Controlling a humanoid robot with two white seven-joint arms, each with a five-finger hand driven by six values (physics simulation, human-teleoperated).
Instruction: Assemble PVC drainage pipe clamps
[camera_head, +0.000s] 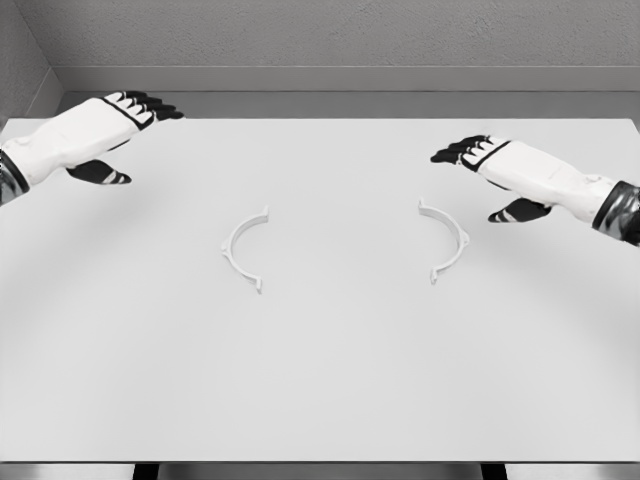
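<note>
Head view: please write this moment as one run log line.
left hand open | right hand open | two white half-ring clamp pieces apart on table, untouched

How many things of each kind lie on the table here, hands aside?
Clamp halves: 2, a left half and a right half, lying apart on the table with their open sides facing each other.
Total: 2.
Neither the left hand nor the right hand holds anything.

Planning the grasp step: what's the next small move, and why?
Probably lower the right hand toward the right clamp half: both halves lie apart and untouched on the table, open sides facing, and both hands hover open, the left hand farther from the left clamp half.
</note>
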